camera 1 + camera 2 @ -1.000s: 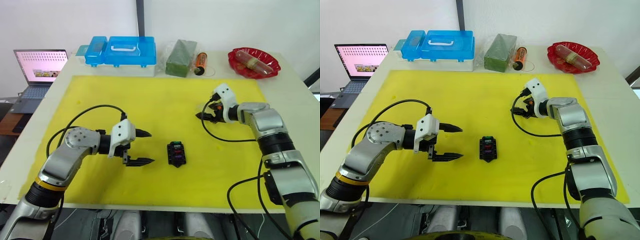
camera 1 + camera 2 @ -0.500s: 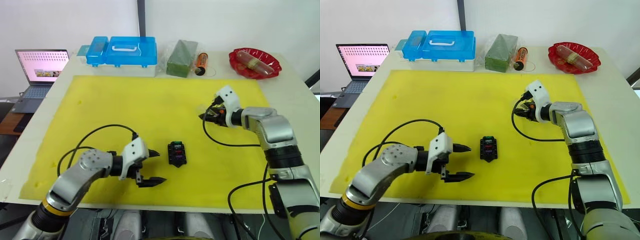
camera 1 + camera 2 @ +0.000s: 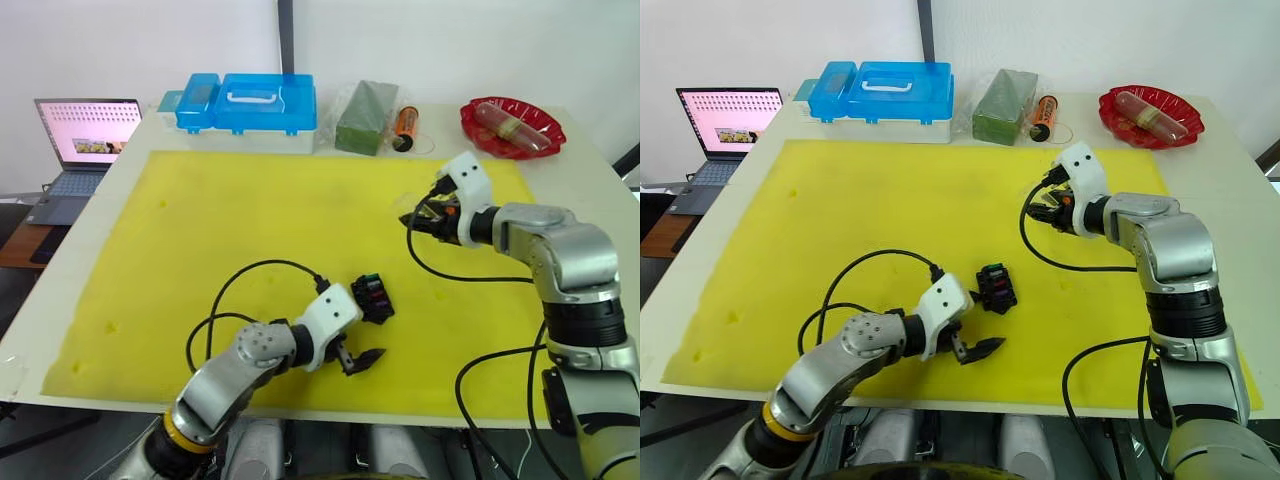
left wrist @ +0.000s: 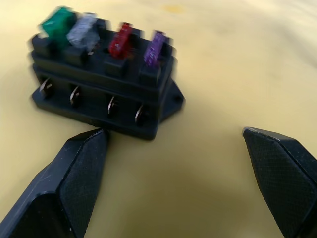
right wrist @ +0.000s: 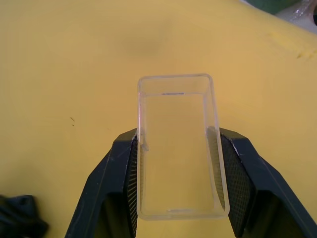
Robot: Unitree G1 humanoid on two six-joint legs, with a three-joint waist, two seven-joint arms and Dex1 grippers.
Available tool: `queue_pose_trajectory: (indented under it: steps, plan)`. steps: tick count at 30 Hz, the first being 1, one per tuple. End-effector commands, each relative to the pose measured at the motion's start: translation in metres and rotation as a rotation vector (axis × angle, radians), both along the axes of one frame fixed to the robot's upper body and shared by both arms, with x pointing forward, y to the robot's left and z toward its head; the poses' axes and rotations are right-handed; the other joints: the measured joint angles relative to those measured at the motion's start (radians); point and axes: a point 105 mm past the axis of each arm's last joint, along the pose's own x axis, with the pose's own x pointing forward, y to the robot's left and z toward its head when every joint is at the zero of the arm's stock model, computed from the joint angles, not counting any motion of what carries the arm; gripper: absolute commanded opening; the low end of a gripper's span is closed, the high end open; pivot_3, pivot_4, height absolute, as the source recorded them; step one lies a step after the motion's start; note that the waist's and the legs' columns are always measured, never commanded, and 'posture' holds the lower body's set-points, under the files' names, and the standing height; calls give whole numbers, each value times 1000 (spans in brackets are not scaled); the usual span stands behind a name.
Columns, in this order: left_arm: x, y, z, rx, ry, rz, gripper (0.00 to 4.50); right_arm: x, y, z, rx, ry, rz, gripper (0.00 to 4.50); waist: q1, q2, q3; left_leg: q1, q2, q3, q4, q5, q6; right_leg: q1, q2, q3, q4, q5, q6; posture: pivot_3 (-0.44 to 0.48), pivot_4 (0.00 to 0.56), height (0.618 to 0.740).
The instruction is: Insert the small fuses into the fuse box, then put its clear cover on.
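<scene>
A: Where do the task's parts lie? The fuse box (image 3: 996, 287) rests on the yellow mat (image 3: 840, 210) near the counter's front edge, carrying 4 small fuses (image 4: 101, 35): green, grey, red and purple. The left gripper (image 3: 978, 322) sits just beside it, jaws spread wide and empty, 1 fingertip (image 4: 91, 148) at the box's base; whether they touch cannot be told. The right gripper (image 5: 176, 163) holds the clear cover (image 5: 177, 144) between closed jaws, well apart from the box and off to its right.

B: What could go wrong? That near fingertip could nudge or tip the light box, judging by how close it sits. The cover, gripped by its long sides, could arrive skewed or snag on a fuse that stands proud.

A: What remains unclear? The box is blurred in the left wrist view, so the seating depth of each fuse cannot be judged. The cover is barely discernible in the head views.
</scene>
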Motion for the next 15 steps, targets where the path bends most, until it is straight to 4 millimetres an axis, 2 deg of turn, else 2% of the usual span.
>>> queue_pose_trajectory:
  steps: [1,15]
  plan:
    - [19,3,-3,40,-38,140,4500,-2,-1,26,-2,-90,-3,1819,0,0,0,0,0,0,0,0,0,0,0,0,0,0,0,0,150,740]
    - [46,-16,-5,63,-60,273,4500,-4,-1,31,-16,-123,-18,1819,0,0,0,1,0,0,0,0,0,1,0,0,0,0,0,0,150,740]
